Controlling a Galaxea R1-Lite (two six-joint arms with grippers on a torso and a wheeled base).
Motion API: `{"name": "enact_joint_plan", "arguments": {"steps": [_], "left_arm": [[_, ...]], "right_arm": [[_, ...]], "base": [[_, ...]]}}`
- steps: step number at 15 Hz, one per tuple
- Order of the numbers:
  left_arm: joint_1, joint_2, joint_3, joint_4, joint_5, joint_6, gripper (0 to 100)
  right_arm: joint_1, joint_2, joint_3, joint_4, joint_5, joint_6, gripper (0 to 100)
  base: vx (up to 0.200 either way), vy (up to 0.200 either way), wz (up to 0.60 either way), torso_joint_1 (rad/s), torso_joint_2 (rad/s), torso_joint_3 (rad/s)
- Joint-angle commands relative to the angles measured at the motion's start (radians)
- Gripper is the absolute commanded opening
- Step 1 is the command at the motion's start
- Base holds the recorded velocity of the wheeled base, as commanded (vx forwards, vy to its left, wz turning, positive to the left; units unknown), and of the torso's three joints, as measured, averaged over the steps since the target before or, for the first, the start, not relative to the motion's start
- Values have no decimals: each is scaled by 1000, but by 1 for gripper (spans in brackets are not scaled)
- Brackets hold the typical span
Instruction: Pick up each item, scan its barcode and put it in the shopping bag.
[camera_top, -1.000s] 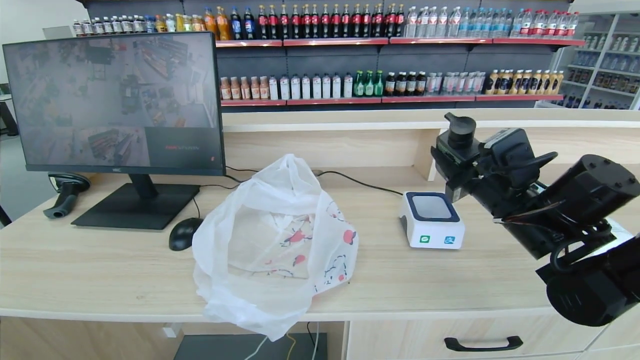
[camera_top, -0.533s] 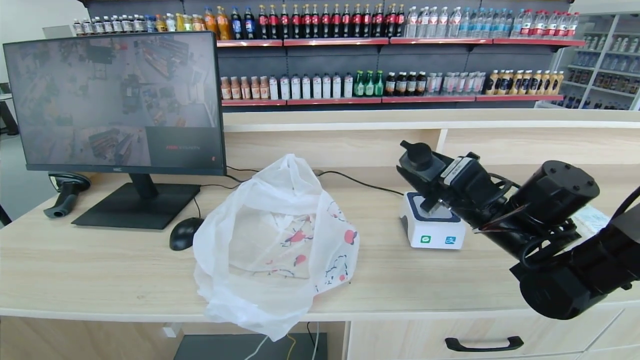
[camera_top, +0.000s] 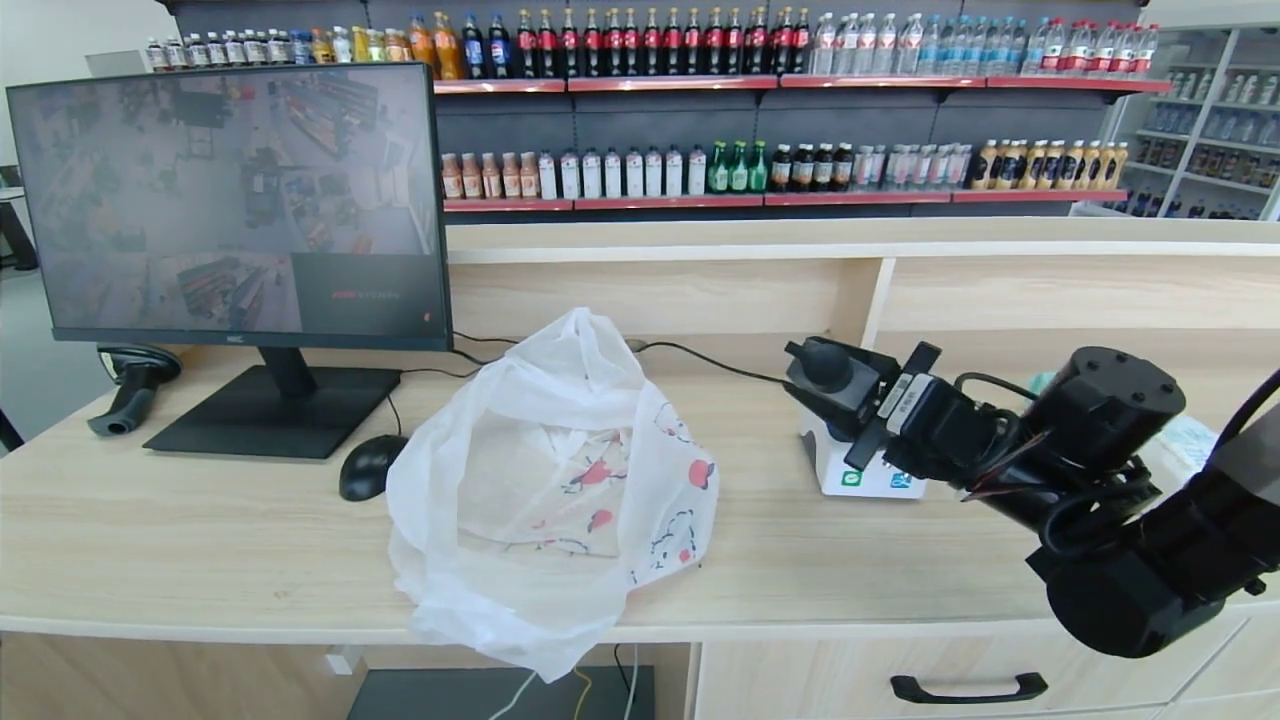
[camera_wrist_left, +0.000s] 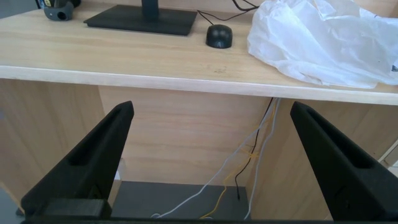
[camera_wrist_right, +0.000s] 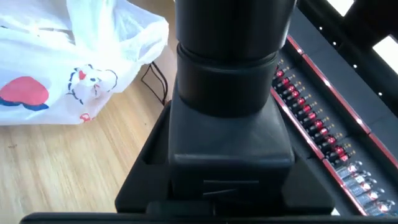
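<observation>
One black item (camera_top: 830, 372) in right hand (camera_top: 868, 402)

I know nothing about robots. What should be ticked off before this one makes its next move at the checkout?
1. Grip: the right gripper is closed on the black item. Ok.
2. Position: in the head view the item hangs right over the scanner. Ok.
3. Barcode turned toward the scanner window: cannot tell.
4. Shopping bag mouth open enough to take the item: cannot tell; it sits slumped on the counter.
5. Path from scanner to bag: bare counter between them. Ok.
6. Left gripper: open, low in front of the counter edge, clear of the work. Ok.
</observation>
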Motion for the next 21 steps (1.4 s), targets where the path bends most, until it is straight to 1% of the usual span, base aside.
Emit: {"name": "enact_joint_plan", "arguments": {"steps": [1, 3, 5, 6, 8, 9, 13, 21], "left_arm": [[0, 0, 0, 0, 0, 0, 100], [0, 0, 0, 0, 0, 0, 100], [0, 0, 0, 0, 0, 0, 100], [0, 0, 0, 0, 0, 0, 100], [0, 0, 0, 0, 0, 0, 100], [0, 0, 0, 0, 0, 0, 100], [0, 0, 0, 0, 0, 0, 100], [0, 0, 0, 0, 0, 0, 100]], "right_arm": [[-57, -34, -39, -2, 9, 36, 0], [-78, -5, -39, -2, 61, 24, 0], [-94, 21, -45, -2, 86, 15, 0], [-101, 41, -48, -2, 138, 10, 0], [-147, 42, -38, -2, 175, -19, 0], [-157, 53, -41, -2, 196, -28, 0], [-161, 101, -56, -2, 199, -38, 0], [-175, 98, -71, -2, 199, -27, 0]], "base": [[0, 0, 0, 0, 0, 0], [0, 0, 0, 0, 0, 0], [0, 0, 0, 0, 0, 0], [0, 0, 0, 0, 0, 0], [0, 0, 0, 0, 0, 0], [0, 0, 0, 0, 0, 0], [0, 0, 0, 0, 0, 0], [0, 0, 0, 0, 0, 0]]}}
